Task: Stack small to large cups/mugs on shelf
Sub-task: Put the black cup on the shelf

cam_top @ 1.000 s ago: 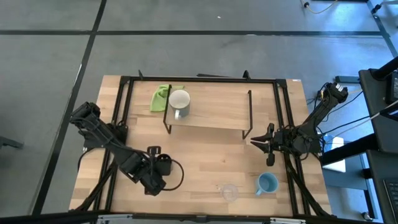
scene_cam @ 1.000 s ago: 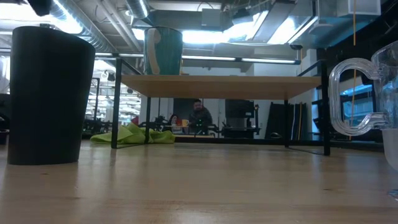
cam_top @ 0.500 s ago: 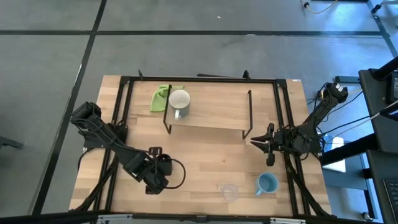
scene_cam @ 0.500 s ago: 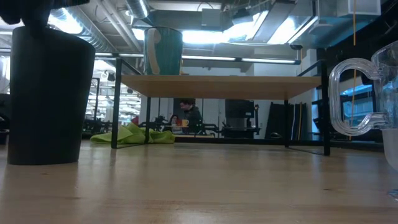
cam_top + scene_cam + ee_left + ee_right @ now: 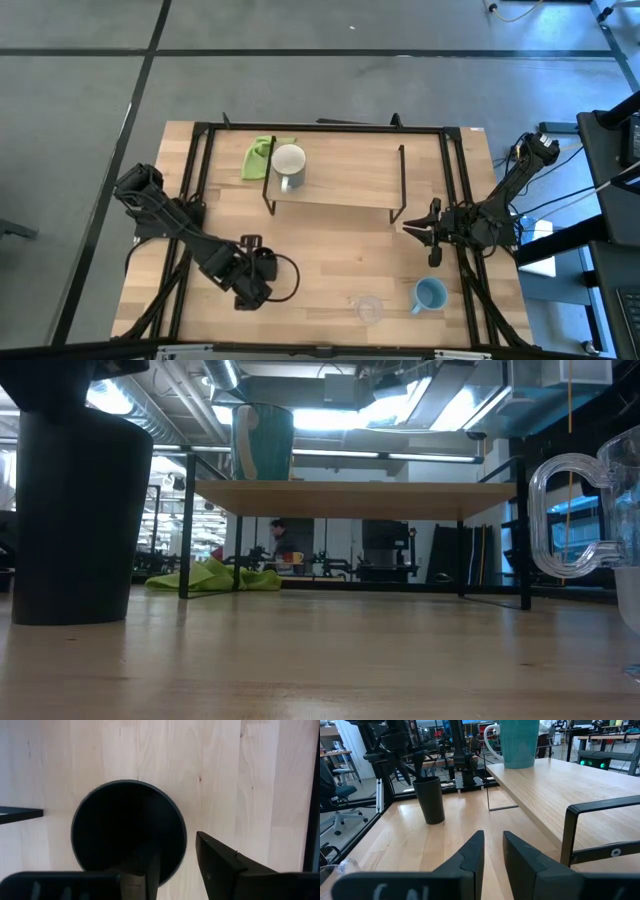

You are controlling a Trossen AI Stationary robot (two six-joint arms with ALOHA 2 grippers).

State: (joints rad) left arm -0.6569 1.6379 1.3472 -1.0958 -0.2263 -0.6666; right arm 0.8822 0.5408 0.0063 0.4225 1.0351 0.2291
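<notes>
The black cup (image 5: 128, 832) stands upright on the bench (image 5: 330, 250), mouth up, directly under the left tool (image 5: 175, 865), whose parted fingers straddle its rim, one inside, one outside. The right tool (image 5: 432, 235), nearly closed and empty, waits beside the shelf (image 5: 340, 175).

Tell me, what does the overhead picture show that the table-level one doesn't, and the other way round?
Only overhead: the right arm, its gripper idle beside the shelf, and the blue mug.

Only table-level: the room behind, with a person in it, and the space under the shelf.

Both: left gripper, black cup, shelf, the mug on it, green cloth, clear cup.
</notes>
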